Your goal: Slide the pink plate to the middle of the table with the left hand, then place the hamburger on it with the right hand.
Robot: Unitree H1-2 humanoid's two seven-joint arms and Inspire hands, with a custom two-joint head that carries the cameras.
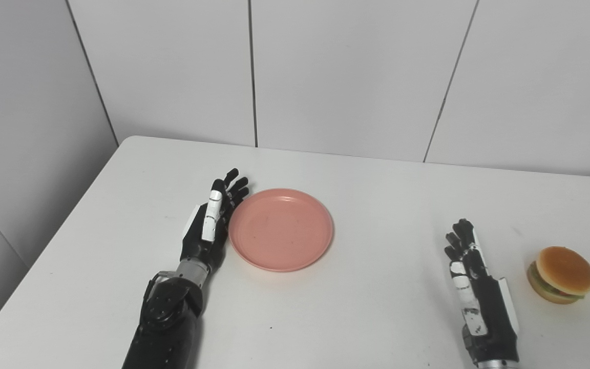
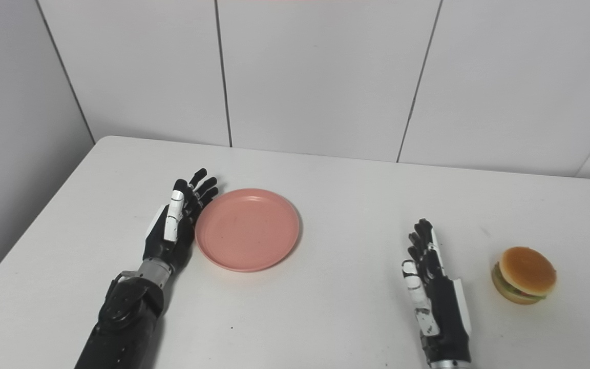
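1. While both head cameras looked down on the white table (image 1: 356, 307), the count was plain: one pink plate (image 1: 280, 229), one hamburger (image 1: 561, 274), and two robot hands.
2. As the only container, the plate lay flat and held nothing; its shallow well was bare apart from a few faint specks. It sat left of the table's centre, nearer the left arm than the right.
3. At the plate's left rim stood the left hand (image 1: 212, 221), set on edge with its fingers (image 1: 232, 186) stretched forward and slightly spread, gripping nothing. Its inner side was right against the rim, though actual contact could not be confirmed from either view.
4. On the right side of the table, the right hand (image 2: 434, 287) was also on edge, fingers extended and a little apart, empty. It was well apart from the plate.
5. Just to the right of that hand, with a clear strip of tabletop between them, the hamburger sat upright, its tan bun on top and green filling showing at the side.
6. Between views, little differed: the right eye view showed more of the table's far right corner and the grey wall panels (image 2: 510, 77) beyond it, while the left eye view showed more of the left wall.
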